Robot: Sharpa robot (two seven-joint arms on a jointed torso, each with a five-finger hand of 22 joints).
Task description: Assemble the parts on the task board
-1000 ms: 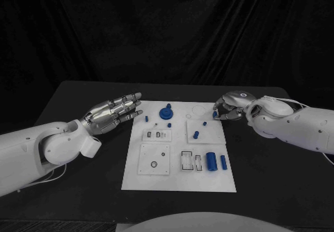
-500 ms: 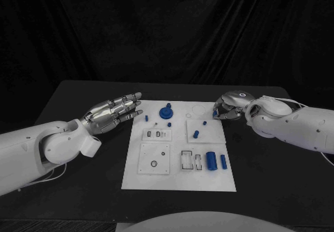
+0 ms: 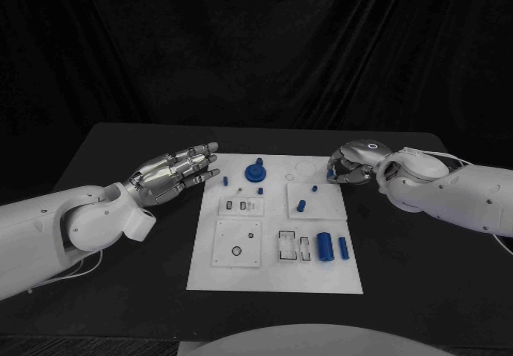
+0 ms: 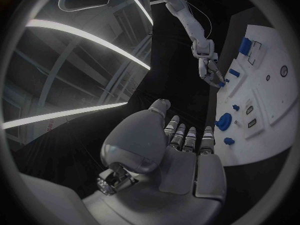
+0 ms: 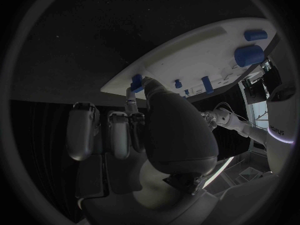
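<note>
The white task board [image 3: 273, 278] lies in the middle of the black table. My right hand [image 3: 350, 166] is at the board's far right corner, its thumb and a finger pinching a small blue part [image 5: 136, 82] just at the board's edge [image 5: 187, 60]. The same blue part [image 3: 329, 175] peeks out under the fingers in the head view. My left hand [image 3: 171, 176] hovers open beside the board's far left edge, fingers stretched out flat and holding nothing. A round blue piece [image 3: 254, 173] stands near the far edge, also seen as the round blue piece [image 4: 223, 121].
Small blue pegs [image 3: 300, 207] stand in the right middle block. Two blue cylinders [image 3: 324, 243] lie near the board's right edge next to empty slots [image 3: 287, 246]. A plate with round holes [image 3: 237, 245] sits at the near left. Bare black table surrounds the board.
My right hand is still closed on the small blue part at the corner. The left arm has not moved.
</note>
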